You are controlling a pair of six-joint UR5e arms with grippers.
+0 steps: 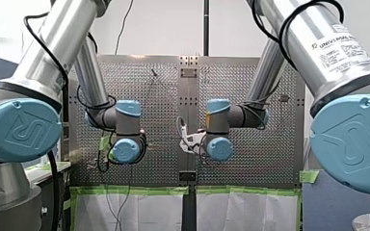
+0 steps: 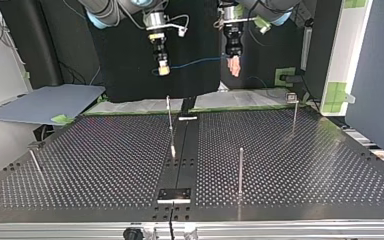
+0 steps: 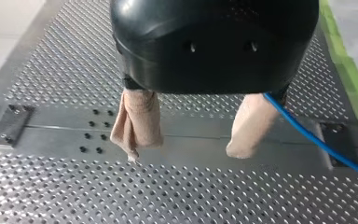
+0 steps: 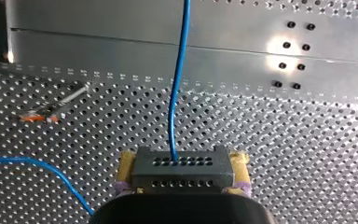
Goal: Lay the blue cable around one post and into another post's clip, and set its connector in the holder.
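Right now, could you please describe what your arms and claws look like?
My left arm and my right arm are silver tubes with light blue joint caps and black cables; the right bears Universal Robots lettering. My left claw has a rounded black housing and beige pads; my right claw has yellow pads.

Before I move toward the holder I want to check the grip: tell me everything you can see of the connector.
The connector is a dark grey, plastic-looking rectangular block with two rows of small holes on its face. It is clamped at both ends between the yellow pads of my right gripper, above the perforated table. The blue cable leaves one upper-row hole.
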